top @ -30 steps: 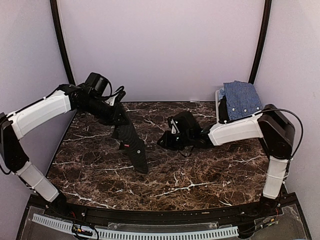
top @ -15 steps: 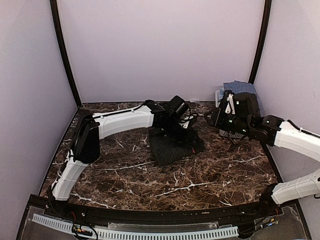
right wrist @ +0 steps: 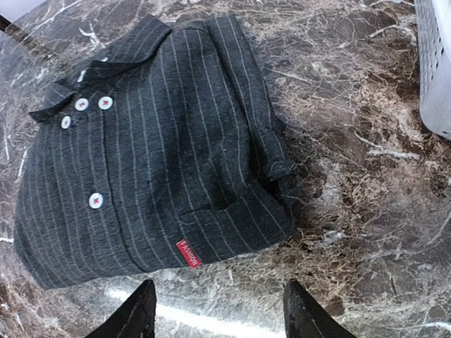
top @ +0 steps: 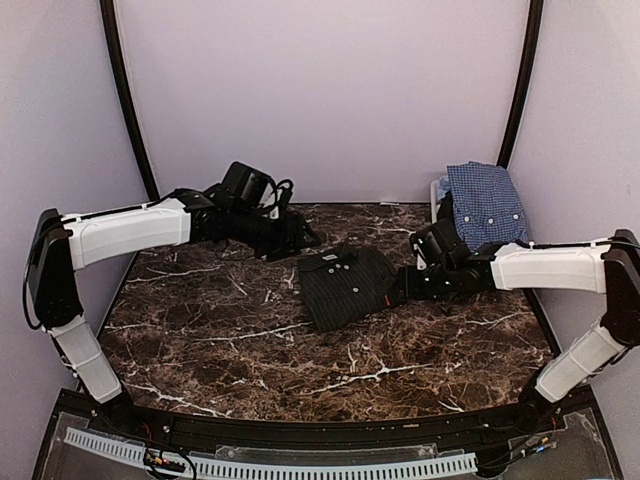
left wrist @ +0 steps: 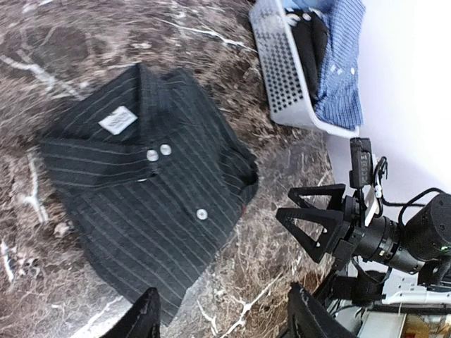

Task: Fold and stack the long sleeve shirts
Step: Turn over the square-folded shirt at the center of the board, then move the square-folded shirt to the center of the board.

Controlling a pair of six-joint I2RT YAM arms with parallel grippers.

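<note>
Folding of the black pinstriped cloth shirt [top: 345, 285] looks done; with left gripper [left wrist: 224, 292] and right gripper [right wrist: 219, 283] spread empty near it, we should next reach back onto that same shirt.

This is a robotics lab test cell, not a home. Two white-and-black machines, the left arm [top: 120, 225] and the right arm [top: 550, 268], rise from the bottom of the frame behind a slotted cable strip [top: 270, 466]. Plain lavender walls [top: 320, 100] and black corner poles [top: 125, 100] box in a marble-patterned surface [top: 250, 350]. Only a folded black pinstriped shirt [top: 345, 285] and a white basket [left wrist: 282, 77] look domestic.
</note>
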